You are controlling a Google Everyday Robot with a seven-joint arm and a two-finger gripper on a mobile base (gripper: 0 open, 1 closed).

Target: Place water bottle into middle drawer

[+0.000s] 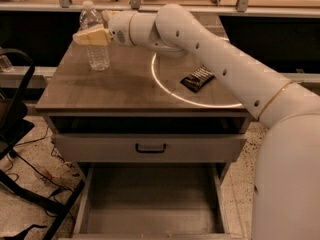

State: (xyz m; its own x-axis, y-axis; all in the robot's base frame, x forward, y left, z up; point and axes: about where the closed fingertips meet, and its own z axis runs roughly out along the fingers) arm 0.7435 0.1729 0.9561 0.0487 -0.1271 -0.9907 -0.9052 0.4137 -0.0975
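The water bottle, clear and ribbed with a white cap, stands upright at the back left corner of the wooden cabinet top. My gripper is at the bottle's mid-height, its cream end lying across the front of the bottle. The white arm reaches in from the right. The middle drawer is pulled out wide below, a grey box with a bare flat floor and low side walls.
A closed grey drawer front with a dark handle sits above the open drawer. A dark snack packet lies on the top inside a bright ring. A black chair frame and cables are on the floor at the left.
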